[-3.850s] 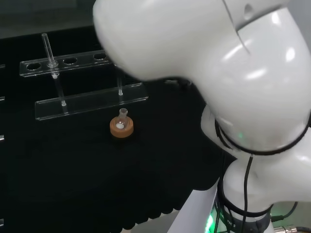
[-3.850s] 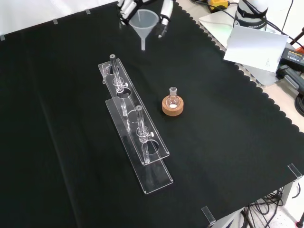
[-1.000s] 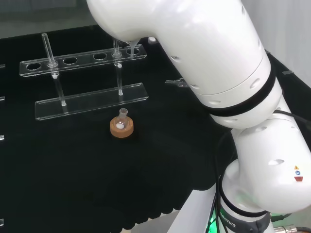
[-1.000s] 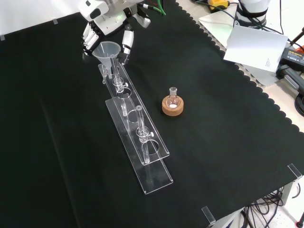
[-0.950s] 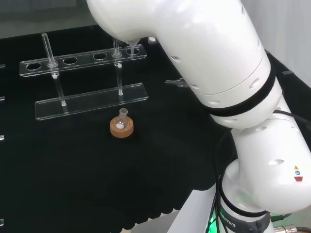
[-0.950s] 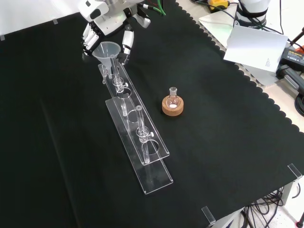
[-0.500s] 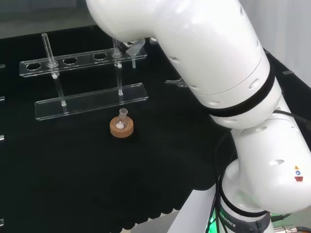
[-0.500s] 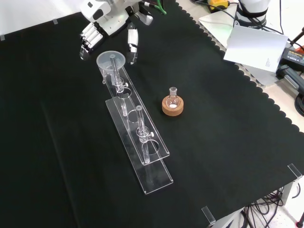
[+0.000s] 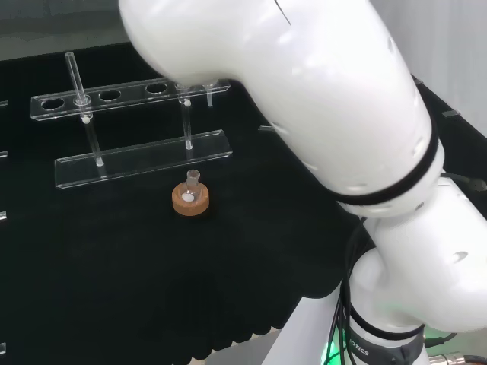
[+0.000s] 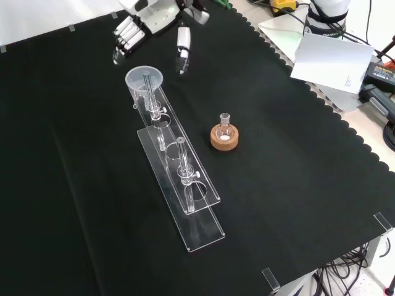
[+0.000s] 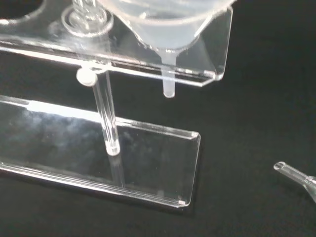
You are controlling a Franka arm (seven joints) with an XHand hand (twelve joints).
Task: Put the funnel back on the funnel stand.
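The clear plastic funnel [image 10: 144,79] sits in the end hole of the clear acrylic funnel stand [image 10: 199,187], nearest the hand in the front view. Its stem [image 11: 169,81] hangs below the upper shelf, above the stand's base plate [image 11: 148,158]. In the head view the stem [image 9: 210,98] shows under the shelf's right end, beside the arm's white link. The hand [image 10: 157,18] hovers above and beyond the funnel at the top of the front view. It is open, its fingers [image 10: 128,36] straight and apart from the funnel's rim.
A small round flask [image 10: 224,125] stands on a cork ring [image 10: 224,139] right of the stand in the front view. A clear glass piece [image 11: 296,175] lies on the cloth near the stand's end. The arm's big white link [image 9: 304,114] covers the head view's right.
The hand has let go of the funnel, which now rests lower in the stand's end hole. The hand has opened and drawn up and to the right in the front view.
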